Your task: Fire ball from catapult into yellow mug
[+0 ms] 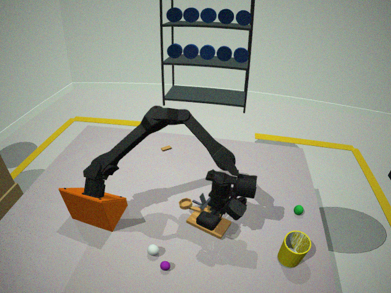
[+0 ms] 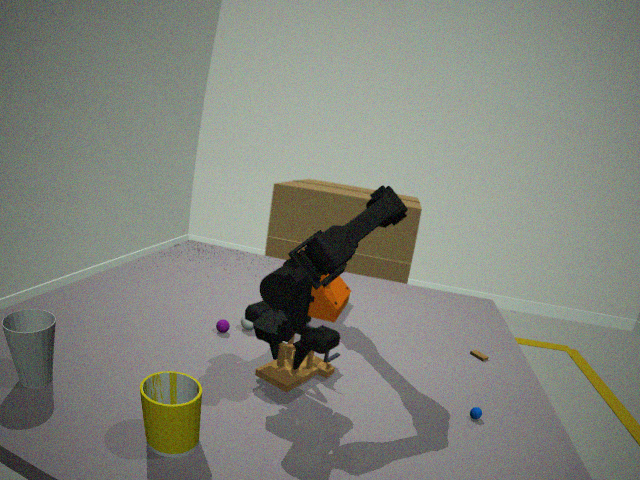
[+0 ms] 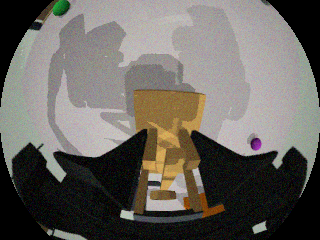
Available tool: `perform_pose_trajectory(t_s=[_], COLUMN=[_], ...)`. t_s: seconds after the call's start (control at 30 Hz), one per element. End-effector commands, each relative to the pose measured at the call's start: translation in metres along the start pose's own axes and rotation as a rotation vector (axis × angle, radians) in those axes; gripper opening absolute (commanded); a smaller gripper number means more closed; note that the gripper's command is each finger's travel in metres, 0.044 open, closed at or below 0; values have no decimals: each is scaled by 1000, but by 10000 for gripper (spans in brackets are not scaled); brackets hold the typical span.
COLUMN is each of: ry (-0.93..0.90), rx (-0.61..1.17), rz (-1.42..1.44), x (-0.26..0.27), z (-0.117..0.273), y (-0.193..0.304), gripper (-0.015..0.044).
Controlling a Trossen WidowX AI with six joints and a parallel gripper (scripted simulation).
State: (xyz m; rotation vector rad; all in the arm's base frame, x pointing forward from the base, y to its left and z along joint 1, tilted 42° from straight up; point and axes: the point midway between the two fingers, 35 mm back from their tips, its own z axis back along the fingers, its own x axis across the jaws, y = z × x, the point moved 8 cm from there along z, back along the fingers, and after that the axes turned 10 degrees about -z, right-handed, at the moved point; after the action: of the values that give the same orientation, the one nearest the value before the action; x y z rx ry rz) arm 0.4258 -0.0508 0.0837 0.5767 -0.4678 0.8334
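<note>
The claw [image 1: 211,212] [image 2: 290,356] [image 3: 170,134] grips the wooden catapult [image 1: 222,227] [image 2: 285,381] [image 3: 170,107] by its uprights. The catapult's cup [image 1: 185,203], beside the claw, holds no ball. The yellow mug [image 1: 291,252] [image 2: 172,424], apart from the claw, shows no ball inside.

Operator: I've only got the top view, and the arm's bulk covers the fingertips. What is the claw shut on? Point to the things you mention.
Observer: The wrist view shows the claw [image 1: 222,213] [image 2: 286,361] [image 3: 170,134] shut on the catapult [image 1: 224,225] [image 2: 286,379] [image 3: 170,107], one finger at the outer side of each of its two wooden uprights [image 2: 287,353] [image 3: 150,145].

Operator: Any ball out there that I can't see?

Observer: Yes, a blue ball [image 2: 475,412]. In the exterior view it lies to the right of the catapult.

Operator: And near the yellow mug [image 1: 292,253] [image 2: 173,423], anything I should know about before aiming?

Observer: A grey tumbler [image 2: 31,351] stands upright, left of the mug in the exterior view.
</note>
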Motion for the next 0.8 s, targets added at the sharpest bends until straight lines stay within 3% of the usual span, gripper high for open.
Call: perform_pose_trajectory(t_s=[0.0, 0.27, 0.77], ry=[-7, -1, -1], rx=[-3, -1, -1], rz=[-12, 1, 1], x=[-2, 0, 0], z=[-4, -5, -2], y=[-1, 0, -1], gripper=[0, 0, 394])
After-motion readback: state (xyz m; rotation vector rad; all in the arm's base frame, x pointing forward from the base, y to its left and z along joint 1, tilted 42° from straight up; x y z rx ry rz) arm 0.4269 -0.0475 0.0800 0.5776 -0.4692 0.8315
